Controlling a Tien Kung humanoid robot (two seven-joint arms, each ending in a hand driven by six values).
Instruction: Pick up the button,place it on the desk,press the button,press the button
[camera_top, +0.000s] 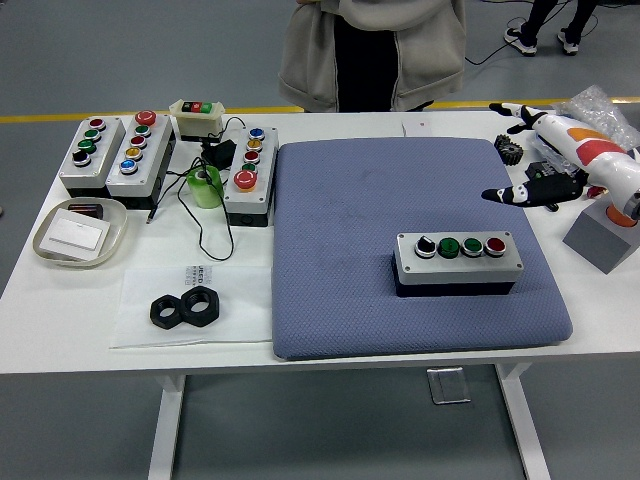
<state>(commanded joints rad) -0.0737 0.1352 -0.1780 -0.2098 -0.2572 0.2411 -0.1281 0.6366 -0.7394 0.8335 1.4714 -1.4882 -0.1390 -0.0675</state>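
A grey button box (458, 262) with a black selector, two green buttons and a red button lies on the blue-grey mat (350, 240), right of its middle. My right hand (515, 155) is open, white with an orange stripe, raised at the table's right edge, well up and right of the box and apart from it. The left hand is not in view.
Three other button boxes (92, 152) (139, 150) (250, 172) and a small pendant box (197, 118) stand at the back left with a green roll (205, 186). A tray (80, 232) and two black nuts (185, 309) lie left. A person (370, 50) stands behind the table.
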